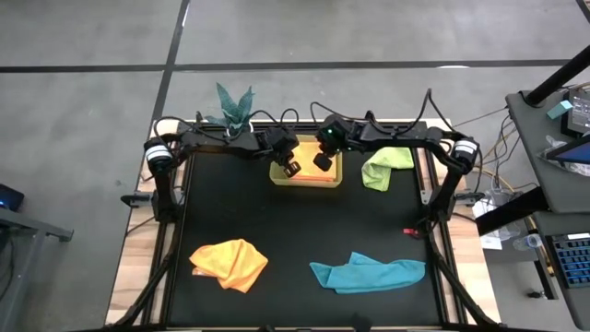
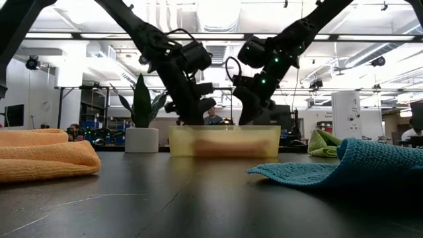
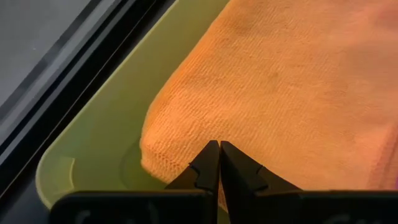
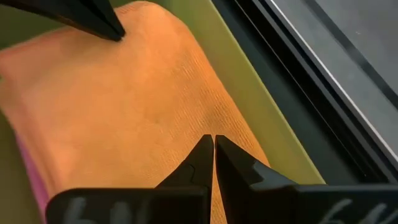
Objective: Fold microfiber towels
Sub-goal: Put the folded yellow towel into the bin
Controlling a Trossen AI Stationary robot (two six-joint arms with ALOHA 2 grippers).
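where the bin point(image 1: 306, 175) sits, a folded orange towel point(image 3: 292, 81) fills it

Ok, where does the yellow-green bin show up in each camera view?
High view: bin at the table's far edge, centre, under both grippers.
Low view: bin mid-frame.
Left wrist: green wall beside the orange towel.
Right wrist: green wall.
Shared landmark: that orange towel.

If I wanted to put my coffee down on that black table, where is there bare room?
The widest bare patch is the middle of the table, between the yellow-green bin and the orange towel and teal towel. The front centre gap between those towels is narrower. Around the bin it is crowded: both pincers, left and right, hang there beside the lime towel.
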